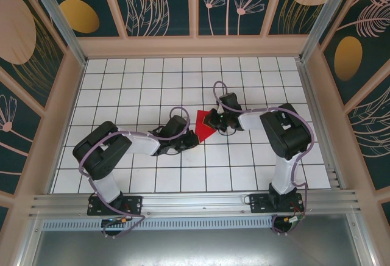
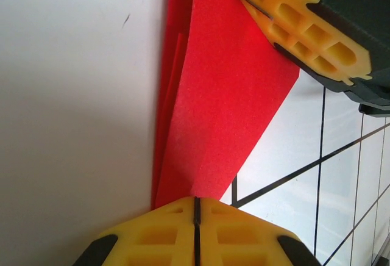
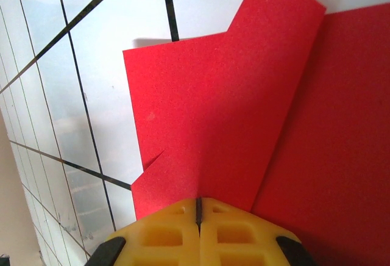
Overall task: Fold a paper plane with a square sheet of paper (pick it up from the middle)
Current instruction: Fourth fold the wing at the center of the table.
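Logging one moment from the overhead and both wrist views; the white tiled table [image 1: 122,95] serves as reference for every position.

Red sheet of paper [image 1: 205,125]: partly folded, at about the table's middle, a little into its right half; from above it reads as a small, roughly triangular patch; whether it rests on the table or hangs just above it cannot be told.

Left gripper [image 1: 192,136]: reaches in from the table's left half and meets the sheet at the table's middle; right gripper [image 1: 211,120]: reaches in from the table's right half and meets the sheet slightly farther from the table's near edge.

Left wrist view: left gripper [image 2: 196,200] has its two yellow fingers [image 2: 152,232] almost together, the seam a thin dark line; a pointed corner of the red sheet of paper [image 2: 225,95] runs into that seam, so this claw is nearly closed but not clamped on the paper; stacked layers show along one edge of the sheet; a yellow finger [image 2: 304,31] of the right gripper touches the sheet's far end; table tiles [image 2: 341,174] lie behind.

Right wrist view: right gripper [image 3: 198,202] has its fingers [image 3: 158,238] closed tight, with the red sheet of paper [image 3: 219,113] coming straight out of the seam; this claw is clamped on the paper; a folded flap overlies a wider layer; a small notch marks the flap's edge near the fingers; table tiles [image 3: 67,95] show beside the sheet.
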You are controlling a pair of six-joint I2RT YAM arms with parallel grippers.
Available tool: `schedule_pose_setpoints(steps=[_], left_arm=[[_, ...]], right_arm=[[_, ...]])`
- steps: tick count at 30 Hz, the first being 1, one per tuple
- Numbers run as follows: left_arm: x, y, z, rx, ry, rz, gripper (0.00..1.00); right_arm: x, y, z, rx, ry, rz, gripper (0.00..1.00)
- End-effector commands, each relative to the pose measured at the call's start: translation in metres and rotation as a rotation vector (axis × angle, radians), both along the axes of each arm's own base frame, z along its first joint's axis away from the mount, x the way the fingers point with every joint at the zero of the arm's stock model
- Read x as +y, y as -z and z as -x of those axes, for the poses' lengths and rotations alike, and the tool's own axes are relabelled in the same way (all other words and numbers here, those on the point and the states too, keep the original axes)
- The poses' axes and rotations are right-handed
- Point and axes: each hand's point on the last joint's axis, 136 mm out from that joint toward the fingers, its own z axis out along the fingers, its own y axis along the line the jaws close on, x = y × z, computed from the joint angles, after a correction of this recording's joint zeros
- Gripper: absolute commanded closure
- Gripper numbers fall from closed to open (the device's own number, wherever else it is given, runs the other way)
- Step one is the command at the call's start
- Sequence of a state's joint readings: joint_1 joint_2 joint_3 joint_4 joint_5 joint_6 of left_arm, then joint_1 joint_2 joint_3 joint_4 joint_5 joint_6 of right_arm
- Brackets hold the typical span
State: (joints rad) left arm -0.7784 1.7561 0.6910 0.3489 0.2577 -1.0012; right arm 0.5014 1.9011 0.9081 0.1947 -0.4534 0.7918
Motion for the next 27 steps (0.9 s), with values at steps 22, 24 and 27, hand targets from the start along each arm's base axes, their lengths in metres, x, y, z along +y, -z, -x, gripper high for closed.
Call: schedule_pose_setpoints(steps=[22,24,27], left_arm=[[-0.019,-0.05,-0.029,-0.172,0.038,0.023,0.96],[-0.019,-0.033,-0.033,-0.149,0.027,-0.011,0.97],[-0.018,-0.019,-0.033,-0.127,0.032,-0.047,0.97]], right_arm=[[-0.05,0.085,0.044,0.215,0.052,0.276,1.0],[-0.05,0.084,0.045,0.216,0.052,0.272,1.0],[-0.049,0.085,0.046,0.22,0.049,0.272,1.0]])
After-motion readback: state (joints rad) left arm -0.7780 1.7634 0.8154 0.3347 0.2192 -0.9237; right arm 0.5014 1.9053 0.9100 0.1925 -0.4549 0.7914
